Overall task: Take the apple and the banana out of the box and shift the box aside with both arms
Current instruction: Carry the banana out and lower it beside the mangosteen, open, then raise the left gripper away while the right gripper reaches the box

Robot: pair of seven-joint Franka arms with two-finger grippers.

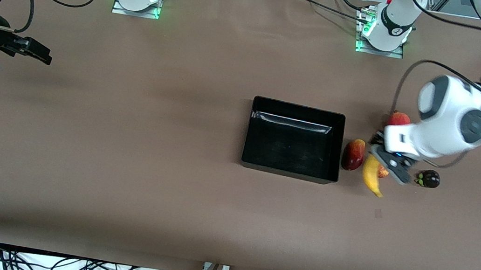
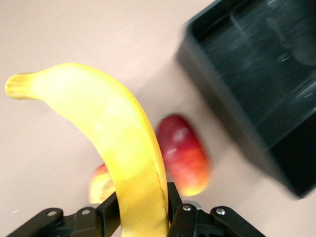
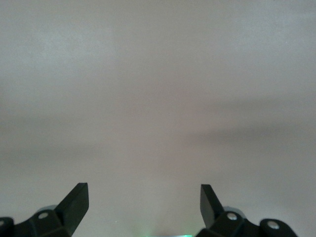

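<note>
Front view shows the brown table [image 1: 131,176] with the black box [image 1: 294,140] lying open-topped a little toward the left arm's end of the middle, its glossy inside bare. Taking the box as the centre of a clock face in this view, every fruit sits out at about three o'clock: the elongated dark-red fruit [image 1: 353,154] lies just beside the box wall, the banana [image 1: 372,174] comes next, and the small dark purple fruit [image 1: 429,179] with green leaves lies farther along the same line. The left pincer [image 1: 386,161] is pressed together on the banana, pinching it near one end while the rest of the fruit hangs out toward four o'clock. A sliver of the apple [image 1: 383,172] peeks out beside the banana under the pincer, and the crowned red pomegranate [image 1: 399,118] shows partly at about two o'clock, close against the left arm's wrist. In the left wrist view the black fingers [image 2: 109,211] squeeze the banana [image 2: 118,153] from both sides; the dark-red fruit [image 2: 183,154] and a bit of the apple [image 2: 101,183] lie on the table beneath it, and a corner of the box [image 2: 256,89] sits close by. The right pincer [image 1: 31,49] waits spread wide over the table at the right arm's end, out at about nine o'clock and well apart from the box; its wrist view shows both fingertips [image 3: 76,202] set far apart with only bare table surface between them.
</note>
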